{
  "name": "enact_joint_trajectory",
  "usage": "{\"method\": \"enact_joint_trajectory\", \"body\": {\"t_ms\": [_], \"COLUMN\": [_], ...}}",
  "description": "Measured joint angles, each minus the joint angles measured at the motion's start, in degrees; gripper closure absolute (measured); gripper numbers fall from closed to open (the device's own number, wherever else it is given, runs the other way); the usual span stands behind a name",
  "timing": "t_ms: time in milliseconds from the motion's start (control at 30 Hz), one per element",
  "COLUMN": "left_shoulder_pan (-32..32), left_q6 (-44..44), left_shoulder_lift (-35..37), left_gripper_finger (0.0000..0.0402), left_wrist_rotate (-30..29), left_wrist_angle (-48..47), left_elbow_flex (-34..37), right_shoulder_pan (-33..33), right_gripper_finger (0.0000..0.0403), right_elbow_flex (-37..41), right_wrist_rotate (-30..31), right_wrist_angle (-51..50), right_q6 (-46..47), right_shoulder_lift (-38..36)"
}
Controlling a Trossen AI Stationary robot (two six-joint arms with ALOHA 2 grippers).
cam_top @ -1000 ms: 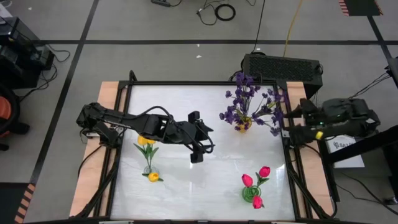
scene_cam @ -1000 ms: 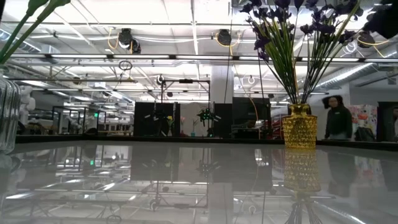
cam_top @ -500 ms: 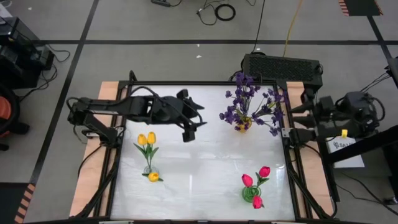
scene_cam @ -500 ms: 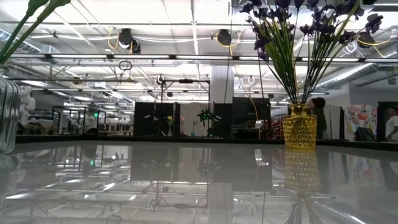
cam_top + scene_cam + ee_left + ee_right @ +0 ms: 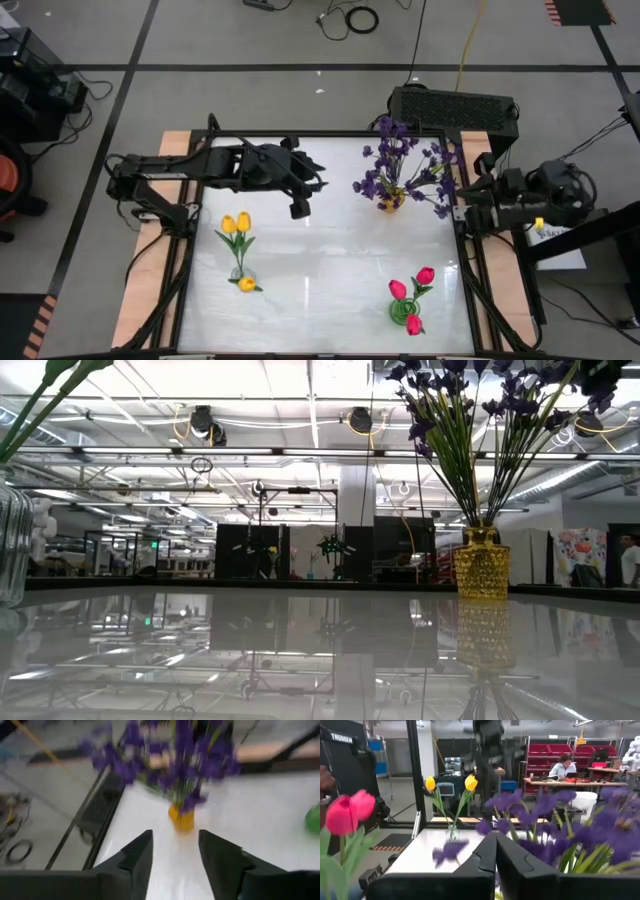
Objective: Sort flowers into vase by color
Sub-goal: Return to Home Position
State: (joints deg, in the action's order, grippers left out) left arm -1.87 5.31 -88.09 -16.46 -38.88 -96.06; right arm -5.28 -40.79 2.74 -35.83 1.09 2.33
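Purple flowers (image 5: pixel 400 170) stand in a yellow vase (image 5: pixel 481 565) at the table's far right. Yellow tulips (image 5: pixel 236 225) stand in a clear vase (image 5: pixel 240 270) at the near left. Pink tulips (image 5: pixel 410 285) stand in a green vase (image 5: pixel 403 312) at the near right. My left gripper (image 5: pixel 175 837) hovers open over the far middle of the table (image 5: pixel 305 190), pointing at the yellow vase (image 5: pixel 182 820), with nothing between its fingers. My right gripper (image 5: pixel 495 836) is shut and empty at the table's right edge (image 5: pixel 468 200), beside the purple flowers (image 5: pixel 545 815).
A black box (image 5: pixel 455 105) stands just beyond the table's far right corner. The black frame rail (image 5: pixel 330 135) runs around the white tabletop. Bare tabletop (image 5: pixel 330 260) lies between the three vases. In the right wrist view, a person sits at a desk (image 5: pixel 563 767) far behind the table.
My left gripper has gone toward the table's far edge, away from the yellow tulips, and has risen a little. My right hand has turned about at the table's right edge. The flowers and vases have stayed put.
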Motion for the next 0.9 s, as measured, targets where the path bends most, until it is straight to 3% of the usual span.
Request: {"method": "enact_joint_trajectory", "body": {"t_ms": [133, 367, 700, 900], "left_shoulder_pan": [-0.3, -1.7, -1.6, -1.6], "left_q6": [0.6, -1.3, -2.0, -2.9], "left_shoulder_lift": [1.2, 7.5, 24.1, 29.4], "left_gripper_finger": [0.0263, 0.0279, 0.0279, 0.0279], "left_wrist_rotate": [2.9, -0.2, -1.5, -1.6], "left_wrist_angle": [8.3, 18.1, 22.4, 27.1], "left_elbow_flex": [5.1, 18.3, 32.9, 41.4], "right_shoulder_pan": [0.0, 0.0, 0.0, -0.1], "right_gripper_finger": [0.0402, 0.0402, 0.0403, 0.0403], "right_elbow_flex": [2.7, 9.1, 17.1, 18.1], "right_wrist_rotate": [-1.9, -2.9, 1.5, -3.5], "right_wrist_angle": [4.1, 13.1, 21.5, 24.7], "right_q6": [-0.9, 0.2, 2.9, 5.0], "right_shoulder_lift": [-2.1, -0.4, 0.1, -0.6]}}
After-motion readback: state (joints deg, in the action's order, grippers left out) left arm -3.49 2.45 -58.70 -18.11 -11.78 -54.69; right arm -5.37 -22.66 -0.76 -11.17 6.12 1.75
